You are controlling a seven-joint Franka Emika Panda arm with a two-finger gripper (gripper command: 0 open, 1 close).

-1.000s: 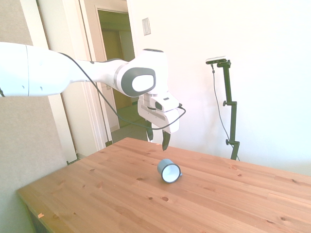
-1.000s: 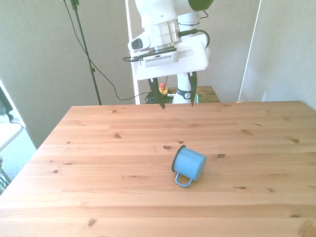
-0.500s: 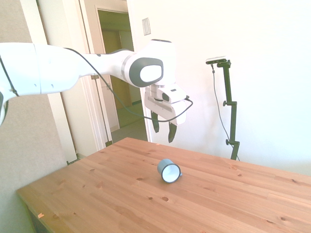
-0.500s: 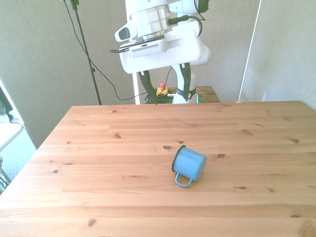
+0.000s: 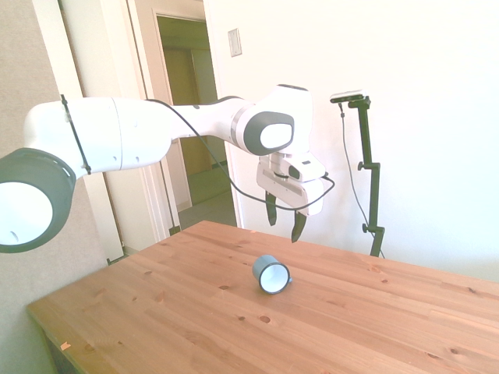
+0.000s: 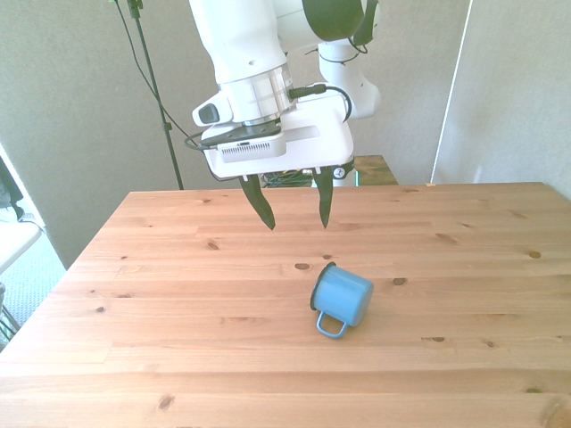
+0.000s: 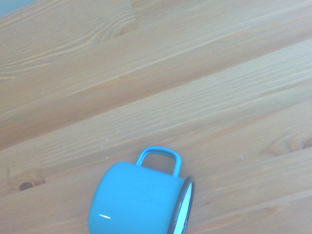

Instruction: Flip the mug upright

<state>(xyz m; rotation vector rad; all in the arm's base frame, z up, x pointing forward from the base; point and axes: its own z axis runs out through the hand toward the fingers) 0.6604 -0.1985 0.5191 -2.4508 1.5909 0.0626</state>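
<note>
Below, mug [image 6: 342, 298] on side, open claw [image 6: 293, 210] above.

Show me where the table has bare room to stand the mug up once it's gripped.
Nearly everywhere: the mug, lying on its side, is the only thing on the table. Bare wood runs from it to the front view's left and right edges and the near edge. The only crowding is behind it, under the open gripper in the air.
</note>
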